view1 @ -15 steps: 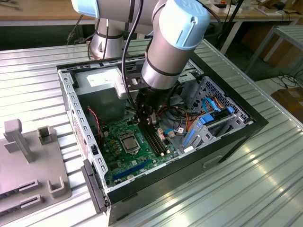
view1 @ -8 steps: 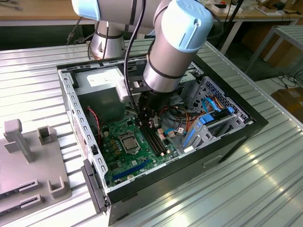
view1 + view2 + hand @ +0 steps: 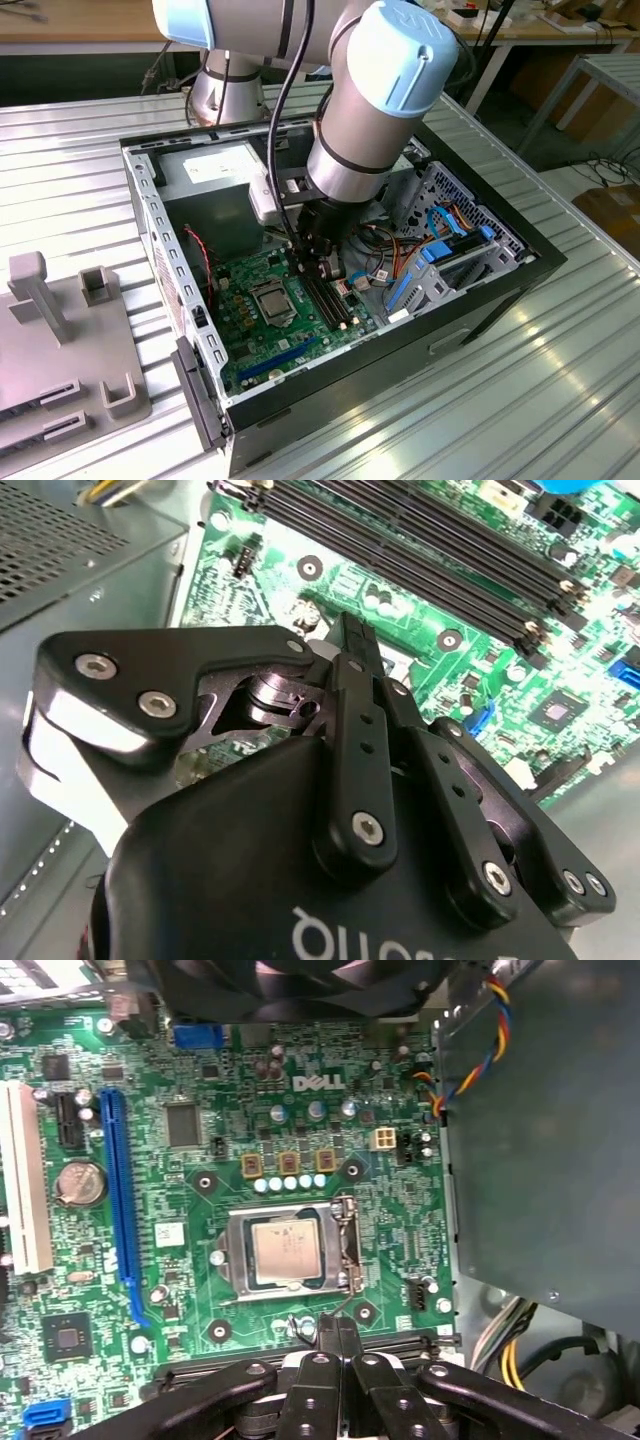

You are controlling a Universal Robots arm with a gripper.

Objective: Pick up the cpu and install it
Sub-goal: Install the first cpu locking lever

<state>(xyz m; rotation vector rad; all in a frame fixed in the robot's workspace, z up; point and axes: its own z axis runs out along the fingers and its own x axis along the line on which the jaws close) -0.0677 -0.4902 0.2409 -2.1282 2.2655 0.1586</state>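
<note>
**CPU seated in its socket, closed gripper just beside it**

Along one edge of the green motherboard [image 3: 200,1090], in the first wrist view, run a white expansion slot [image 3: 25,1180] and a long blue expansion slot [image 3: 118,1200], with a round silver coin cell [image 3: 78,1182] between them. Further in, near the board's middle, the small square cpu [image 3: 286,1250] with its matte silvery-grey metal face lies flat inside the square metal-framed socket [image 3: 240,1222]; its sides run parallel to the board's edges, so it has no long axis to speak of. A thin wire lever [image 3: 352,1245] runs down the socket's near side.

The black metal gripper [image 3: 338,1332] hangs over the board edge of the long black memory slots [image 3: 300,1345], just beside the socket, so the cpu lies straight ahead of its tips. The two slim fingers [image 3: 322,1380] are pressed together with nothing between them. In the exterior view the gripper [image 3: 322,262] stands upright inside the black steel computer case [image 3: 480,300], and the cpu [image 3: 272,296] appears to lie just to the exterior view's left of it.
</note>
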